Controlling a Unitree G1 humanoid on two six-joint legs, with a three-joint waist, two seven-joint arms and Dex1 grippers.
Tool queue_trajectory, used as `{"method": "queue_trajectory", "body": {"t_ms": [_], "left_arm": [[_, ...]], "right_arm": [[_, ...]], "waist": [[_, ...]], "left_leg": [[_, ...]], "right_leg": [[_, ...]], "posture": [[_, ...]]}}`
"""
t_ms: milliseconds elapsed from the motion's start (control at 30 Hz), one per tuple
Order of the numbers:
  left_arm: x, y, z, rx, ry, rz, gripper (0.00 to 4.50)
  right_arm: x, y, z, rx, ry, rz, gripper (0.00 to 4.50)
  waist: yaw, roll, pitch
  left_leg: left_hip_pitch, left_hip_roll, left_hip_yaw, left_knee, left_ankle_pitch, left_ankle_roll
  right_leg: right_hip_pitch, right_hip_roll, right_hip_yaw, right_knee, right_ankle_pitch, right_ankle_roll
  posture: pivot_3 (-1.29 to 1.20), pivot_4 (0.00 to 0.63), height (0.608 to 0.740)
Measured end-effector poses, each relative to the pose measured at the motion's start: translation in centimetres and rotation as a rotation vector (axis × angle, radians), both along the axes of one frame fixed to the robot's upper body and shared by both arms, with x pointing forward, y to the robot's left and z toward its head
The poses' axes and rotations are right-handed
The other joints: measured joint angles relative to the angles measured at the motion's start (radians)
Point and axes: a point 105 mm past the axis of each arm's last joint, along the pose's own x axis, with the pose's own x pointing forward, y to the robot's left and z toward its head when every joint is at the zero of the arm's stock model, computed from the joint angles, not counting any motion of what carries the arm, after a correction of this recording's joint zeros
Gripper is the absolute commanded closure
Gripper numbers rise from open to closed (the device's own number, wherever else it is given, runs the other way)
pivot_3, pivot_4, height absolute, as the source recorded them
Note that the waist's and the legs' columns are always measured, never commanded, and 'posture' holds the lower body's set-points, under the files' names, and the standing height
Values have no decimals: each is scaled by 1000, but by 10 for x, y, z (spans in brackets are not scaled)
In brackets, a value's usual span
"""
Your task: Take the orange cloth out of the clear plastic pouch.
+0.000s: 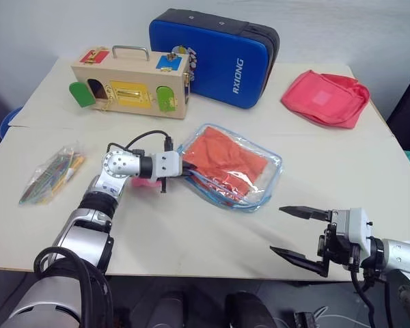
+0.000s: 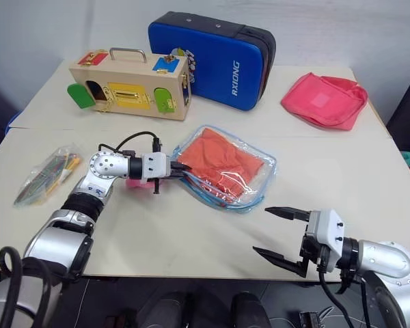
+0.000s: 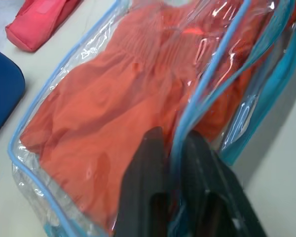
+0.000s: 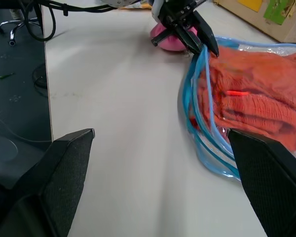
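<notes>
The left hand point(image 3: 175, 163) is pinched shut on the light-blue zipper edging of the glossy clear plastic pouch point(image 1: 260, 186). The wrinkly orange cloth point(image 1: 222, 158) lies inside, just beyond its fingers. The right hand point(image 1: 295, 234) gapes wide, holding nothing

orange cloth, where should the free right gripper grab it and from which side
Probably the bunched cloth edge at the pouch mouth, coming from the robot's side. The left gripper is shut on the clear plastic pouch's blue rim there; the orange cloth lies flat inside. The right gripper is open.

A blue case point(image 1: 215, 55) stands at the table's point(image 1: 191, 225) far edge, a wooden latch box point(image 1: 131, 83) left of it, a pink-red bag point(image 1: 324, 97) far right, coloured sticks point(image 1: 51, 174) bagged near left.
</notes>
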Motion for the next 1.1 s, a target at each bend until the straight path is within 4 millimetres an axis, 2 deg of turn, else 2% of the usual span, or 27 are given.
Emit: {"method": "queue_trajectory", "body": {"t_ms": [167, 367, 467, 600, 767, 867, 933, 1033, 1100], "left_arm": [[-12, -8, 11, -136, 158, -57, 4470], [-21, -23, 20, -189, 270, -22, 4470], [-26, -24, 19, -156, 232, -11, 4470], [-32, -16, 2, -68, 154, -1, 4470], [-43, -7, -12, 23, 54, -48, 4470], [-46, -6, -14, 19, 53, -64, 3871], [-50, -4, -19, 18, 85, -79, 3250], [-57, -1, -23, 43, 110, -122, 2335], [-61, 2, -22, 69, 104, -157, 2335]], "right_arm": [[-2, 27, 5, 42, 42, 69, 0], [20, 78, 9, 87, 98, 100, 0], [24, 82, 4, 63, 107, 81, 0], [15, 60, 1, 87, 67, 56, 0], [4, 9, 7, 82, -71, -65, 0], [-1, -20, 3, 59, -84, -171, 0], [-4, -36, -4, 42, -64, -228, 0], [-5, -42, -6, 39, -62, -248, 0], [-4, -41, -5, 42, -72, -242, 0]], "waist": [[-2, 0, 0], [-13, 0, 0], [-8, 0, 0], [2, 0, 0], [10, 0, 0], [11, 0, 0], [11, 0, 0], [1, 0, 0], [-2, 0, 0]], "left_leg": [[-1, 0, -1, 0, 0, 0], [-1, 0, -2, 1, 0, -1], [-3, 0, -2, 1, 0, 0], [-4, 0, -2, 1, 0, 1], [-2, 0, -1, 1, -1, 1], [1, 0, -1, 1, -1, 1], [1, 0, -1, 1, -1, 1], [1, 0, 0, 1, -1, 1], [2, 0, 0, 1, 0, 1]], "right_leg": [[0, 0, 0, 0, 0, 0], [-1, 0, 1, 0, 0, 0], [-1, 0, 1, 0, 0, 0], [-2, 0, 0, -1, 0, 0], [0, 0, 1, -1, 0, 0], [2, 0, 1, -2, 0, 0], [2, 0, 2, -1, 0, 0], [1, 0, 2, -1, 0, 0], [1, 0, 2, -1, 0, 0]], "posture": [[0, 150, 740], [0, 150, 740], [0, 150, 740], [0, 150, 740], [0, 150, 740], [0, 150, 740], [0, 150, 740], [0, 150, 740], [0, 150, 740]]}}
